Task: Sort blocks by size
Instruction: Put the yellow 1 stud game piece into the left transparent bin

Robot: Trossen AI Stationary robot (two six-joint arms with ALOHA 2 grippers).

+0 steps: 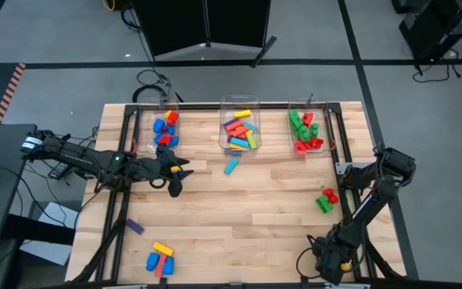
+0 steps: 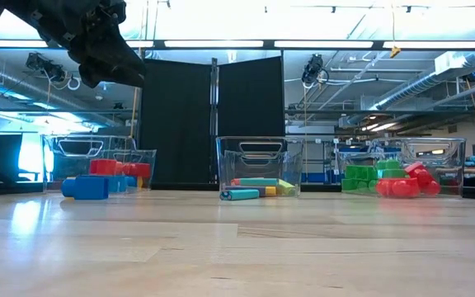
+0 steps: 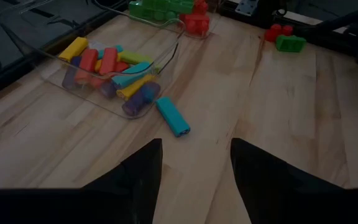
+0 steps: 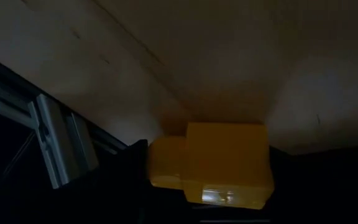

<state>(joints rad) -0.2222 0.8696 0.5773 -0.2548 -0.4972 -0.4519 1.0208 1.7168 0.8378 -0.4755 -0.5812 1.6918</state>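
A wooden desk (image 1: 239,201) is seen from above, with three clear bins lined along its upper edge. The left bin (image 1: 152,122) holds blue and red blocks, the middle bin (image 1: 223,120) holds long blocks in mixed colours, and the right bin (image 1: 323,120) holds chunky green and red blocks, so each bin appears to be kept for one size. A long cyan block (image 1: 231,166) lies on the desk just below the middle bin, outside it and not yet sorted. More unsorted blocks are scattered: a red and green pair (image 1: 326,200) at the right of the frame, a purple block (image 1: 135,227) at lower left, and a blue, yellow and red cluster (image 1: 160,258) near the bottom left edge. The left hand (image 1: 176,183) is reached in from the left of the frame, above the desk left of centre; in its wrist view its fingers (image 3: 135,174) are seen apart with nothing between them and the cyan block straight ahead, which suggests that block is the next pick. The right arm (image 1: 359,217) is folded at the lower right corner of the frame; its hand is part open, and its wrist view shows only dim surfaces and a yellow part (image 4: 213,162) close to the lens.
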